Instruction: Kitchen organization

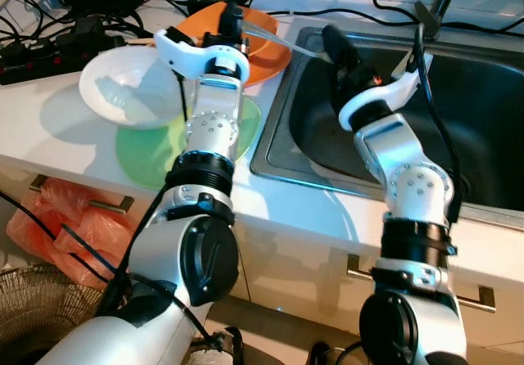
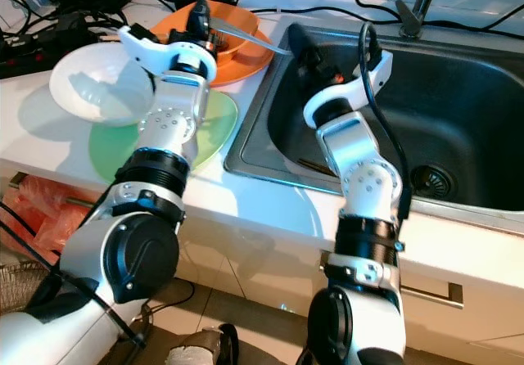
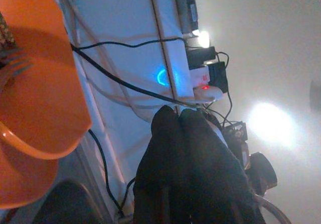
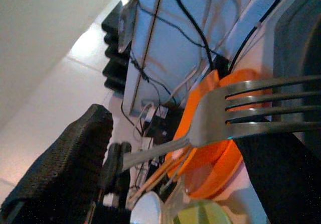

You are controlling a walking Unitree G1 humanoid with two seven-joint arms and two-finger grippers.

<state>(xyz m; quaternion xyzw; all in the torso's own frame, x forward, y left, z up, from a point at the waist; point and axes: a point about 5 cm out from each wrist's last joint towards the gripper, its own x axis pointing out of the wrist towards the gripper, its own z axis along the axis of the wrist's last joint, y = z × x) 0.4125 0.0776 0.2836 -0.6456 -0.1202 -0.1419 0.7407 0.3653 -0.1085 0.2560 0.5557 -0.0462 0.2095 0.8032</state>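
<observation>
Left eye view: your left gripper (image 1: 232, 17) is over the orange bowl (image 1: 266, 54) at 12 o'clock. It looks pinched on the handle of the fork (image 1: 282, 44). The prongs point toward 3 o'clock, at your right gripper (image 1: 334, 44) above the sink (image 1: 491, 111). I think this is so you can pass the fork over.

Left wrist view: the fingers (image 3: 168, 133) are pressed together.

Right wrist view: the fingers (image 4: 65, 153) are spread wide, with the prongs between them.

The white counter (image 1: 49, 128) also holds a white bowl (image 1: 115, 87), a green plate (image 1: 143, 156) and black cables (image 1: 49, 38).
</observation>
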